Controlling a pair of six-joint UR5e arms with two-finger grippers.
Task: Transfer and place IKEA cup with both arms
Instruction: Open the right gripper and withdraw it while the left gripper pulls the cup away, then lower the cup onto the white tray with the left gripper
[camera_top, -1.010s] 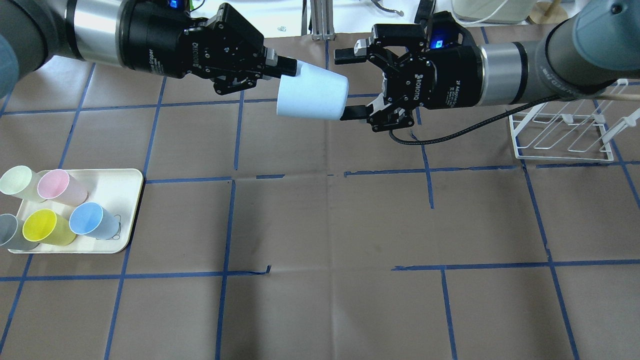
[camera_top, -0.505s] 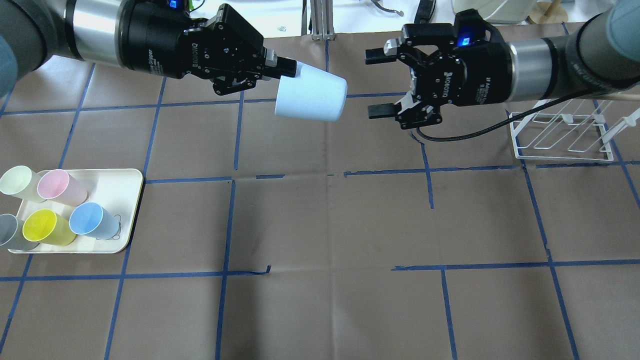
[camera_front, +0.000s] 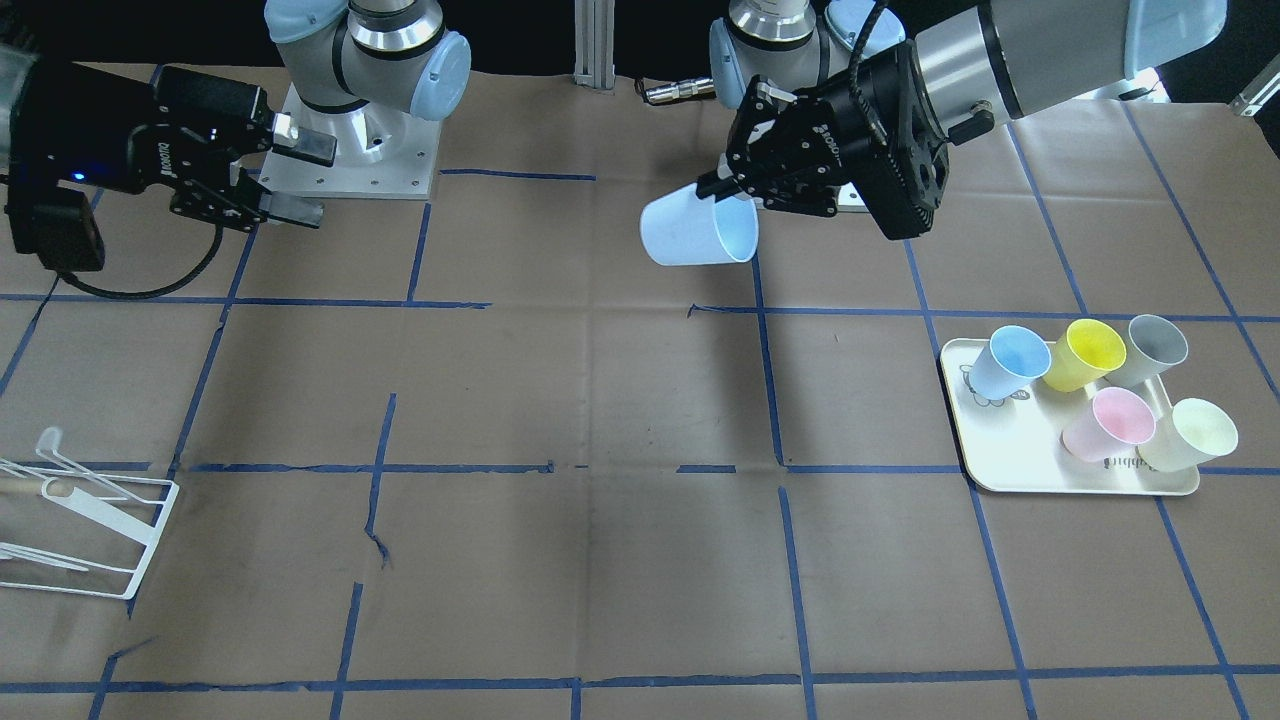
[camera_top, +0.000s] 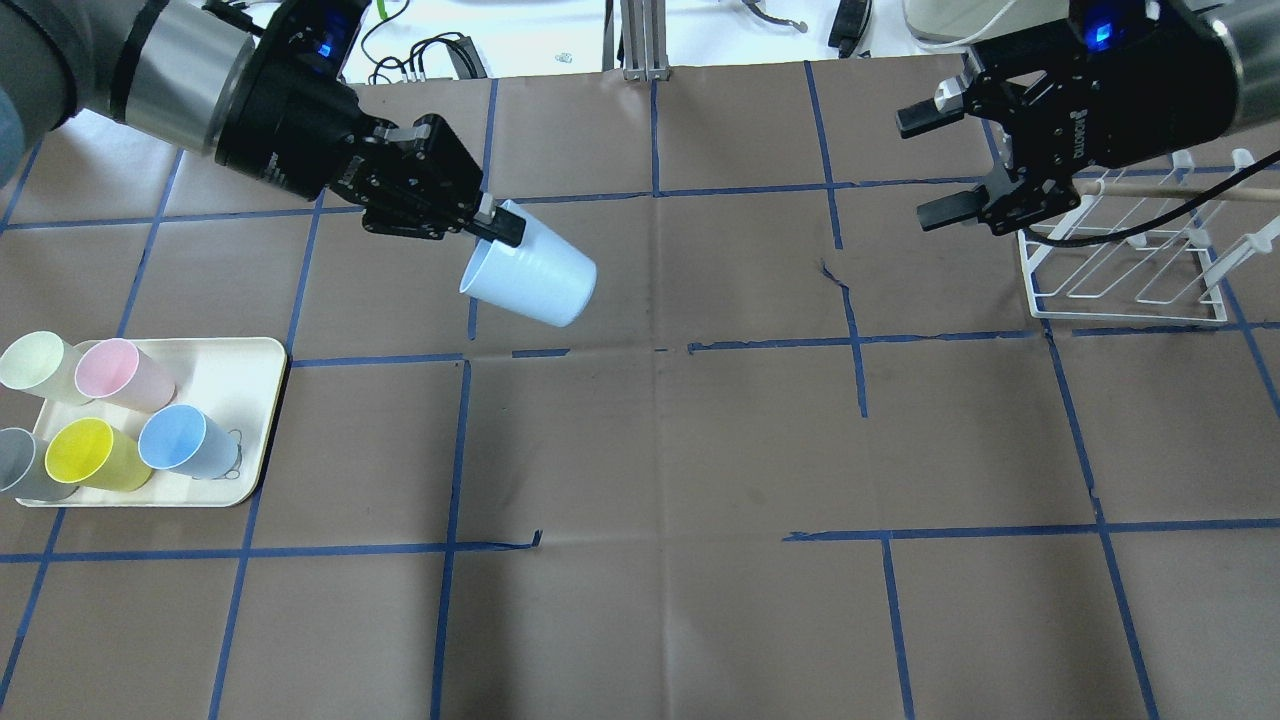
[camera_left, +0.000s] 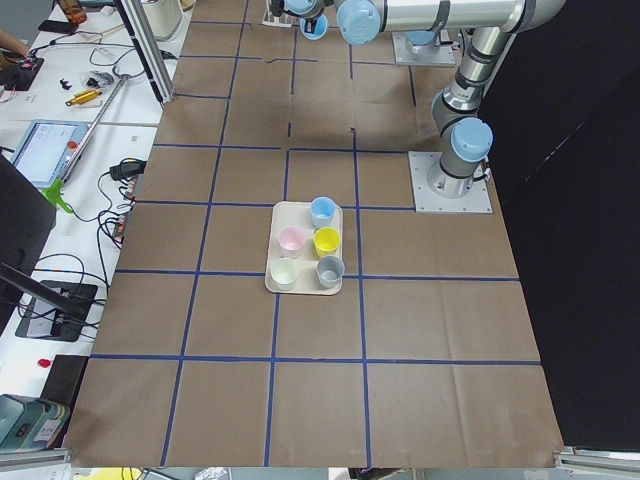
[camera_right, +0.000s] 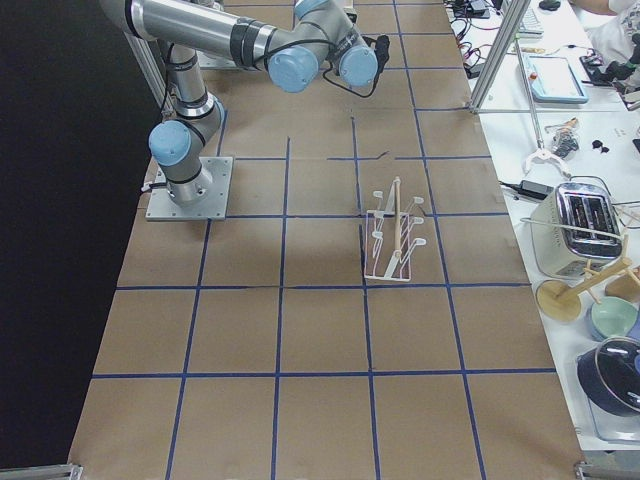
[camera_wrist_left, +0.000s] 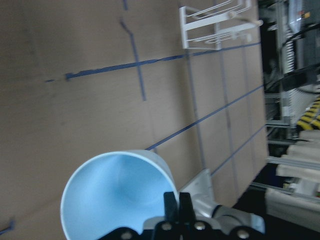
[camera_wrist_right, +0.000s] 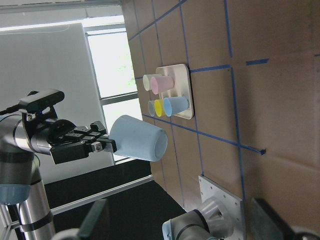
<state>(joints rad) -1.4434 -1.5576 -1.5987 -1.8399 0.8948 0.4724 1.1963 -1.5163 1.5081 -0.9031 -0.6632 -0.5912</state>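
Handover did not take. A second ago the right gripper (camera_top: 928, 165) had its fingers either side of the base of the IKEA cup (camera_top: 530, 278). Now it has backed off, fingers wide apart and empty.

Meanwhile the left gripper (camera_top: 497, 225) still pinches the cup's rim and has swung it lower, toward the tray (camera_top: 262, 380). The cup is tilted, in the air above the table.

I read this as a reset; the transfer is still to do.

The left wrist view shows the fingers closed on the rim and the bright-blue inside. The overhead shows mostly the outer wall, but it gives the wide gap between the arms.
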